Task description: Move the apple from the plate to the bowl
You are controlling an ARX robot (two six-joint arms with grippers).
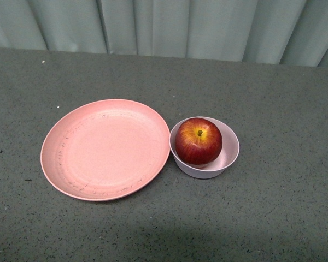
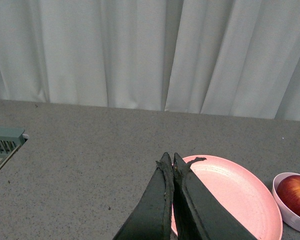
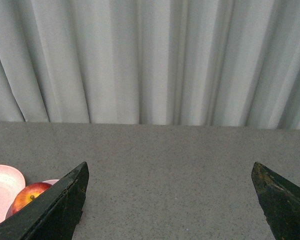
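Observation:
The dark-red apple [image 1: 198,141] sits inside the small pale-pink bowl [image 1: 228,154], stem up. The wide salmon-pink plate [image 1: 105,149] lies just left of the bowl, touching it, with nothing on it. Neither gripper shows in the front view. In the left wrist view my left gripper [image 2: 171,159] is shut and empty, raised over the near side of the plate [image 2: 240,195], with the apple [image 2: 297,192] and bowl [image 2: 285,210] off to one side. In the right wrist view my right gripper [image 3: 170,167] is wide open and empty, away from the apple [image 3: 27,195] and bowl [image 3: 51,182].
The grey speckled table [image 1: 262,87] runs back to a pale curtain [image 1: 164,24]. A grey-green ribbed object [image 2: 5,142] sits at the table's edge in the left wrist view.

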